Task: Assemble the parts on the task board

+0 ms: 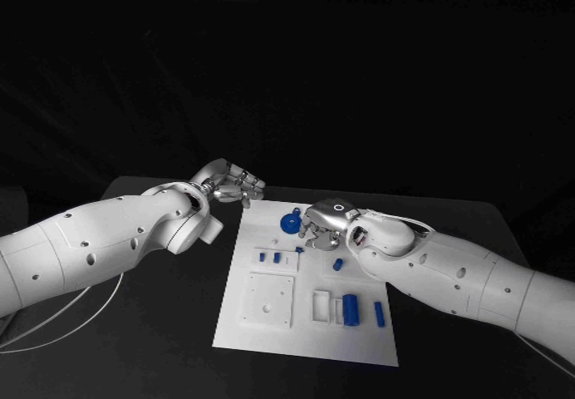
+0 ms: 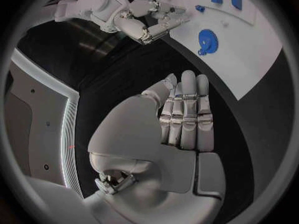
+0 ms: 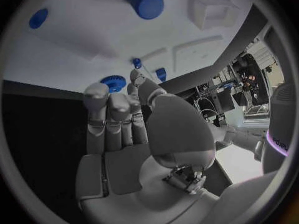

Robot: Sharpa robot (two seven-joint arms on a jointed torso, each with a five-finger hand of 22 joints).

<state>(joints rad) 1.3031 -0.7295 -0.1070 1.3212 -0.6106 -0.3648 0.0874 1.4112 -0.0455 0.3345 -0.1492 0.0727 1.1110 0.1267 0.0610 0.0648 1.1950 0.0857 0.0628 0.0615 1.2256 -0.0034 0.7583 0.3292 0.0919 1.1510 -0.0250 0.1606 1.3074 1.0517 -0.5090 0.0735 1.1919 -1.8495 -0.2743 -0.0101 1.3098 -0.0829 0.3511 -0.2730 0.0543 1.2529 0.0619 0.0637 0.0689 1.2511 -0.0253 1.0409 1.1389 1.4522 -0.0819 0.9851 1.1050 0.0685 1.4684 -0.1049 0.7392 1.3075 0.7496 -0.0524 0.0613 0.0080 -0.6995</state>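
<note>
Right hand [image 1: 321, 226] is over the far part of the task board [image 1: 287, 337], fingers curled in toward the thumb and holding nothing; the blue gear [image 1: 289, 222] lies just beside its fingertips. The right wrist view adds a small blue peg [image 3: 137, 62] right at the fingertips [image 3: 138, 78], and a blue cylinder [image 3: 144, 2] further out. Left hand [image 1: 233, 184] hovers off the board's far corner, well apart from the gear; the left wrist view shows its fingers [image 2: 189, 109] straight, pressed together, empty.
</note>
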